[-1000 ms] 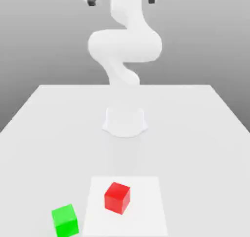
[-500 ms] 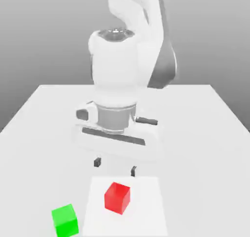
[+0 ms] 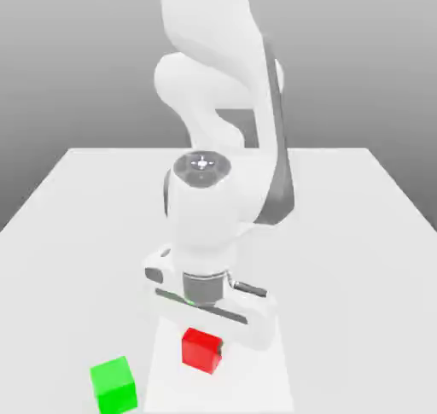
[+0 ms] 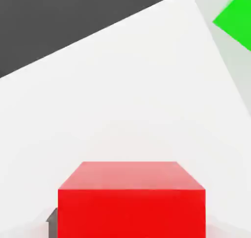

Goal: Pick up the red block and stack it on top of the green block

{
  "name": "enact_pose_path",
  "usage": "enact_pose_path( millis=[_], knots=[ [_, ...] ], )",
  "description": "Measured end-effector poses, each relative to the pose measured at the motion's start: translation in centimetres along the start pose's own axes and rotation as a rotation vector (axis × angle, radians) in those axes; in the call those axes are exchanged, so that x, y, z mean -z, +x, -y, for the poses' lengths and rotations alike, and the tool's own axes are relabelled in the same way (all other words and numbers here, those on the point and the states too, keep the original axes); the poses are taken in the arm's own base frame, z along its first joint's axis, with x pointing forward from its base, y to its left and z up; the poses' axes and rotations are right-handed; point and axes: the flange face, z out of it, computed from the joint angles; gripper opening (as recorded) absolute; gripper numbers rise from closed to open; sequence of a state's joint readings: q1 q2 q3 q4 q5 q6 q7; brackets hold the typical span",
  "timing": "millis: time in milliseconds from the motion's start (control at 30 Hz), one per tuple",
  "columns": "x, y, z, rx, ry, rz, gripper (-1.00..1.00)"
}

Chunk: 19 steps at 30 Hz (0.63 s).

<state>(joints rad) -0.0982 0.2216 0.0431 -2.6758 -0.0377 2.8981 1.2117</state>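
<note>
Presently the red block [image 3: 201, 351] is seen on the white patch [image 3: 248, 383] of the surface [image 3: 64, 276], with the gripper [image 3: 203, 344] lowered over it. A fingertip [image 4: 53, 224] is seen beside the block in the hand view, but whether the block is gripped or merely straddled cannot be told. If it were lifted before being firmly pinched, it could slip or be twisted. The green block [image 3: 113, 387] is set apart, toward the exterior view's left; it could be knocked if the carry were kept too low, and an off-centre release could cause a topple.
</note>
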Motion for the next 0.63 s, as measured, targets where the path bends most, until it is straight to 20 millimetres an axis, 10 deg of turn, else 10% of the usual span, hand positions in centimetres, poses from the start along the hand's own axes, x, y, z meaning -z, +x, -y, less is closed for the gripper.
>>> enact_pose_path(
  millis=[133, 367, 500, 533, 633],
  knots=[
    [4.0, 0.3, 0.0, -0.006, 0.0, 0.0, -1.0],
    [7.8, 11.9, 1.5, -0.224, 0.0, 0.001, -1.0],
    [4.0, 13.7, 1.6, -0.253, 0.0, 0.0, -1.0],
    [2.7, 13.8, 1.5, -0.254, 0.0, 0.0, 1.0],
    [2.7, 13.8, 1.5, -0.254, 0.0, 0.0, 1.0]
  ],
)
